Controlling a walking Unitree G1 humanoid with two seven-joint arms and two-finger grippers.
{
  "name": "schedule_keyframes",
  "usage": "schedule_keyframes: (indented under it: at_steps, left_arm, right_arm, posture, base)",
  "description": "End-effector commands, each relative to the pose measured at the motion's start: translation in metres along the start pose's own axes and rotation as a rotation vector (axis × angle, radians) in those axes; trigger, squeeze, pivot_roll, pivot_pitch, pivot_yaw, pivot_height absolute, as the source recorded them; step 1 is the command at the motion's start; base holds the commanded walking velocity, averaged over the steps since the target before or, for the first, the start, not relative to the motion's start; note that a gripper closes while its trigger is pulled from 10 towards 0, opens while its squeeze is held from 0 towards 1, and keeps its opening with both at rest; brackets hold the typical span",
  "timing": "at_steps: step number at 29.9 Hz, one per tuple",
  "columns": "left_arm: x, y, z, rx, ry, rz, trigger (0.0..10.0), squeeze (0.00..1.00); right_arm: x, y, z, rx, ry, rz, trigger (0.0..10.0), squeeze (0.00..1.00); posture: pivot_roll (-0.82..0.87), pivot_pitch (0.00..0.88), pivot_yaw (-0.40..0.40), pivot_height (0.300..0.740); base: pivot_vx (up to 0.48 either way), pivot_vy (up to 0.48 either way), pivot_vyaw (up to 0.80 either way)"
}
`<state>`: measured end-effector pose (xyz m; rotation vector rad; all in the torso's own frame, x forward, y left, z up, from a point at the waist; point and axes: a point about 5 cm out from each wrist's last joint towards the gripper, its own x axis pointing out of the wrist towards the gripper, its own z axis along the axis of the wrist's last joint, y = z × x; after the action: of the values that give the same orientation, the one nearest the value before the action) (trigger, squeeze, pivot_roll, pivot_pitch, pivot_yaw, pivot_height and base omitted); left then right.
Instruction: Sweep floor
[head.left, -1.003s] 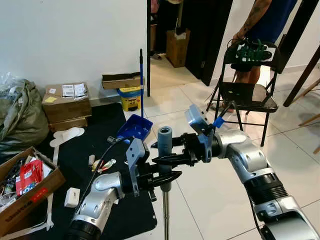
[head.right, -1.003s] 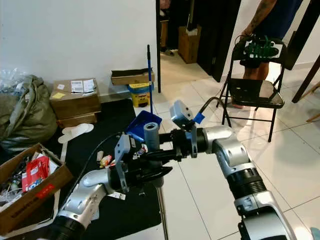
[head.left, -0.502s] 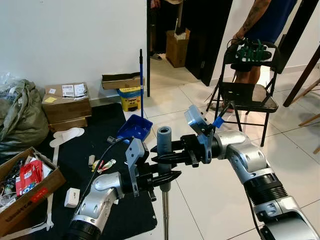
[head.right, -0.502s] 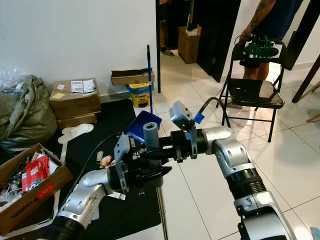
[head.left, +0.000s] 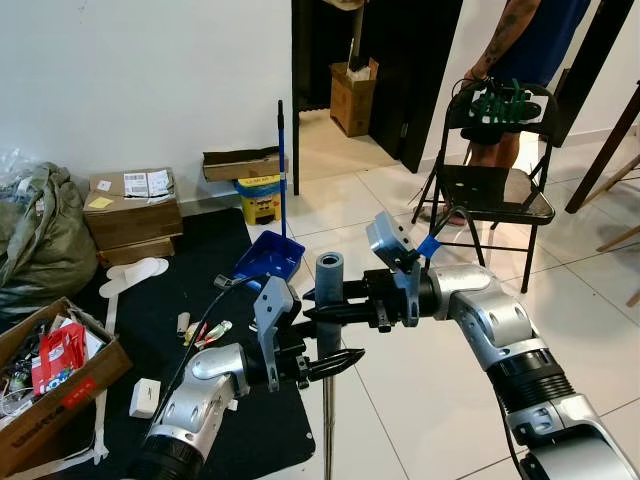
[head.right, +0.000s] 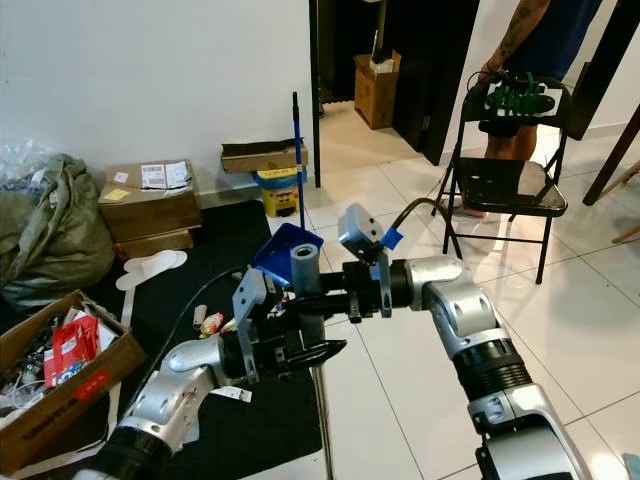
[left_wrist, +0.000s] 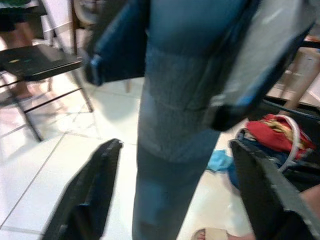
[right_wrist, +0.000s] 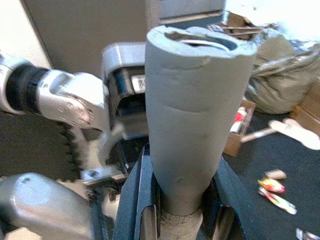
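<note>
**Two tools on one broom handle**

Two tools meet at the upright grey foam-capped broom handle (head.left: 329, 290), which stands over the white tiled floor (head.left: 420, 370) beside the black mat (head.left: 200, 300). The right tool (head.left: 322, 312) reaches in from the robot's right, and its long black fingers (right_wrist: 145, 200) are closed against the foam grip just under the handle's top end. The left tool (head.left: 340, 361) sits lower on the same handle; its two fingers (left_wrist: 85, 195) stand apart on either side of the pole with a gap showing, so it has nothing clamped. Behind, a blue plastic dustpan with a long blue stick (head.left: 270, 255) rests at the mat's far edge, near a small yellow bucket (head.left: 259, 195) and brown cardboard boxes (head.left: 130, 205). Small litter (head.left: 205, 330) lies on the mat. A black folding chair (head.left: 490, 185) stands further back, with a person (head.left: 510, 50) behind it.
</note>
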<state>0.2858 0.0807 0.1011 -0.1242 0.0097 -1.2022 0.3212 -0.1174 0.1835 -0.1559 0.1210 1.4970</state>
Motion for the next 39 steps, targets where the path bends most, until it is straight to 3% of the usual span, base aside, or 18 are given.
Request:
schedule_keyframes:
  at_steps: [1,3,10,12,13,15,22,24,25,26,28,29,31,32,33,35,37,39]
  left_arm:
    - [-0.002,0.003,-0.001,0.004,0.002,0.021,10.0,1.00]
    - [-0.008,0.012,-0.004,0.004,0.018,0.089,10.0,1.00]
    - [-0.014,0.018,-0.009,0.009,0.047,0.136,10.0,1.00]
    - [-0.024,0.025,-0.017,0.018,0.094,0.208,10.0,1.00]
    - [-0.024,0.025,-0.017,0.018,0.094,0.208,10.0,1.00]
    - [-0.036,0.036,-0.023,0.040,0.139,0.311,10.0,1.00]
    - [-0.047,0.043,-0.028,0.046,0.170,0.396,10.0,1.00]
    - [-0.069,0.057,-0.043,0.024,0.237,0.654,10.0,1.00]
    - [-0.069,0.057,-0.043,0.024,0.237,0.654,10.0,1.00]
    - [-0.079,0.061,-0.051,0.002,0.272,0.771,10.0,0.00]
    - [-0.079,0.061,-0.051,0.002,0.272,0.771,10.0,0.00]
    - [-0.089,0.061,-0.060,-0.036,0.298,0.859,10.0,0.00]
    - [-0.089,0.061,-0.060,-0.036,0.298,0.859,10.0,0.00]
    - [-0.098,0.060,-0.068,-0.081,0.316,0.939,10.0,0.00]
    - [-0.098,0.060,-0.068,-0.081,0.316,0.939,10.0,0.00]
    - [-0.116,0.054,-0.087,-0.160,0.372,1.067,10.0,0.00]
    - [-0.116,0.054,-0.087,-0.160,0.372,1.067,10.0,0.00]
    - [-0.129,0.041,-0.107,-0.209,0.461,1.140,10.0,0.00]
  right_arm:
    - [0.001,0.000,-0.002,-0.007,0.010,-0.010,0.0,0.00]
    - [-0.002,-0.010,-0.016,-0.022,0.093,-0.135,0.0,0.00]
    - [-0.006,-0.019,-0.026,-0.036,0.150,-0.251,0.0,0.00]
    - [-0.013,-0.025,-0.037,-0.039,0.196,-0.368,0.0,0.00]
    - [-0.013,-0.025,-0.037,-0.039,0.196,-0.368,0.0,0.00]
    - [-0.020,-0.030,-0.049,-0.038,0.250,-0.476,0.0,0.00]
    - [-0.027,-0.035,-0.056,-0.039,0.275,-0.578,0.0,0.00]
    - [-0.042,-0.044,-0.064,-0.018,0.246,-0.814,0.0,0.00]
    - [-0.042,-0.044,-0.064,-0.018,0.246,-0.814,0.0,0.00]
    - [-0.046,-0.046,-0.069,-0.009,0.230,-0.910,0.0,0.00]
    - [-0.046,-0.046,-0.069,-0.009,0.230,-0.910,0.0,0.00]
    - [-0.050,-0.046,-0.074,0.009,0.213,-0.990,4.6,0.00]
    - [-0.050,-0.046,-0.074,0.009,0.213,-0.990,4.6,0.00]
    - [-0.052,-0.044,-0.082,0.033,0.210,-1.046,10.0,0.00]
    - [-0.052,-0.044,-0.082,0.033,0.210,-1.046,10.0,0.00]
    - [-0.056,-0.038,-0.100,0.108,0.200,-1.156,10.0,0.00]
    - [-0.056,-0.038,-0.100,0.108,0.200,-1.156,10.0,0.00]
    - [-0.059,-0.033,-0.113,0.171,0.184,-1.249,10.0,0.00]
  posture:
    - [-0.06,0.000,0.006,0.740]
    - [-0.06,0.000,0.007,0.740]
    - [-0.06,0.000,0.008,0.740]
    - [-0.06,0.000,0.011,0.740]
    - [-0.06,0.000,0.011,0.740]
    - [-0.06,0.000,0.010,0.740]
    - [-0.06,0.000,0.011,0.740]
    - [-0.06,0.000,0.010,0.740]
    - [-0.06,0.000,0.010,0.740]
    - [-0.06,0.000,0.014,0.740]
    - [-0.06,0.000,0.014,0.740]
    - [-0.06,0.000,0.017,0.740]
    - [-0.06,0.000,0.017,0.740]
    - [-0.05,0.000,0.017,0.740]
    - [-0.05,0.000,0.017,0.740]
    - [-0.05,0.000,0.019,0.740]
    - [-0.05,0.000,0.019,0.740]
    - [-0.05,0.000,0.019,0.740]
  base:
    - [0.000,0.000,0.00]
    - [0.000,0.000,0.00]
    - [0.000,0.000,0.00]
    - [0.000,0.000,0.00]
    - [0.000,0.000,0.00]
    - [0.000,0.000,0.00]
    - [0.000,0.000,0.00]
    - [0.000,0.000,0.00]
    - [0.000,0.000,0.00]
    - [0.000,0.000,0.00]
    - [0.000,0.000,0.00]
    - [0.000,0.000,0.00]
    - [0.000,0.000,0.00]
    - [0.000,0.000,0.00]
    - [0.000,0.000,0.00]
    - [0.000,0.000,0.00]
    - [0.000,0.000,0.00]
    - [0.000,0.000,0.00]
